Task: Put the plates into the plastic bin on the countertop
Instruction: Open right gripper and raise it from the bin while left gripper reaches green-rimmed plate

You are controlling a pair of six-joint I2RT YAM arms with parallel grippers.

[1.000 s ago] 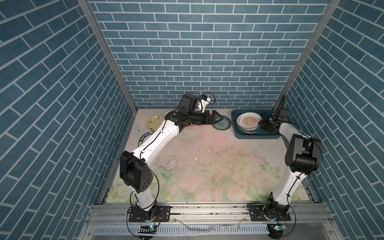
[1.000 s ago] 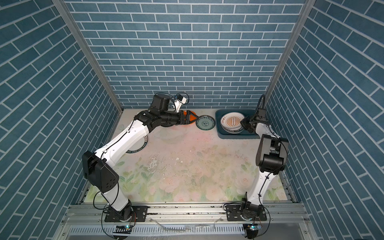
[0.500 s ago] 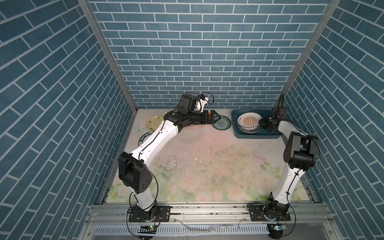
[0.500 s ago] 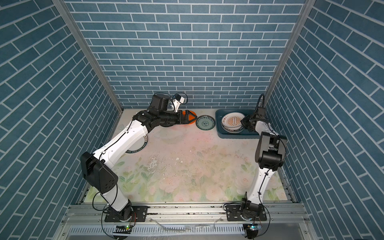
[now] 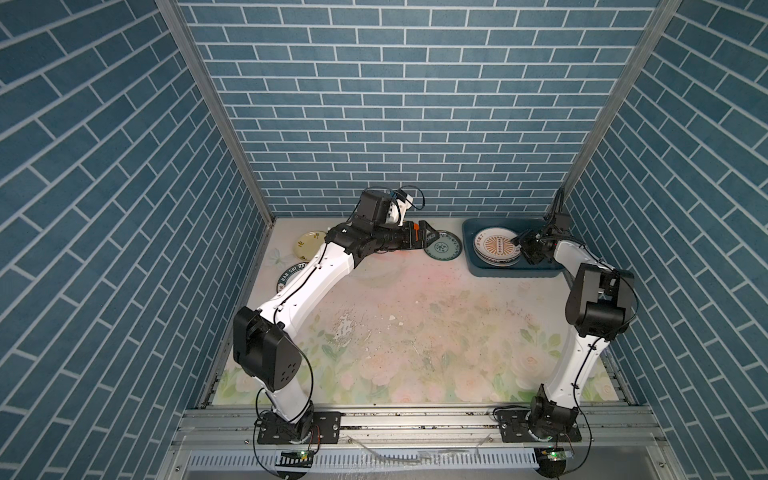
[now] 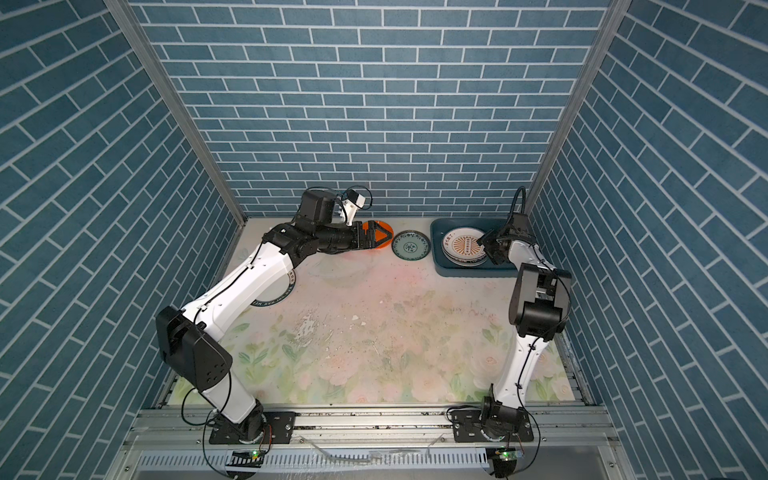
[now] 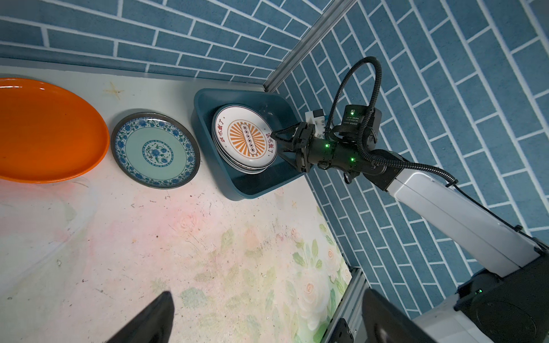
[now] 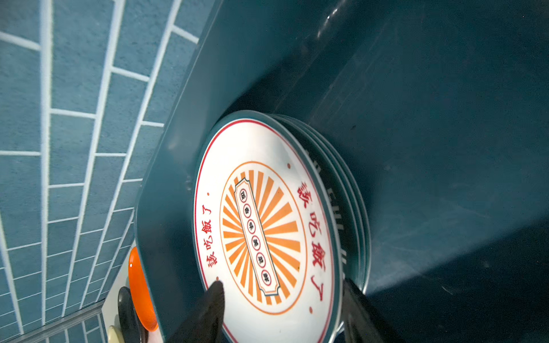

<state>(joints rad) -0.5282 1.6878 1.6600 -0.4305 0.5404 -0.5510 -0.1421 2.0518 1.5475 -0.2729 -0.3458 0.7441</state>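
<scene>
Straddling sunburst plate [image 8: 264, 234] rim: right gripper [image 8: 282, 285]

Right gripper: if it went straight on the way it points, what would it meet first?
The sunburst plate, topmost of the stack in the bin. The right gripper is open with that plate's rim between its jaws, so the rim would likely run deeper into it. Whether they touch now is unclear.

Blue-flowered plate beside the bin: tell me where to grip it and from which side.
The blue-flowered plate lies flat, with the orange plate and the bin close on two sides. Probably pinch its raised rim from the robot-facing side, where open countertop gives room.
</scene>
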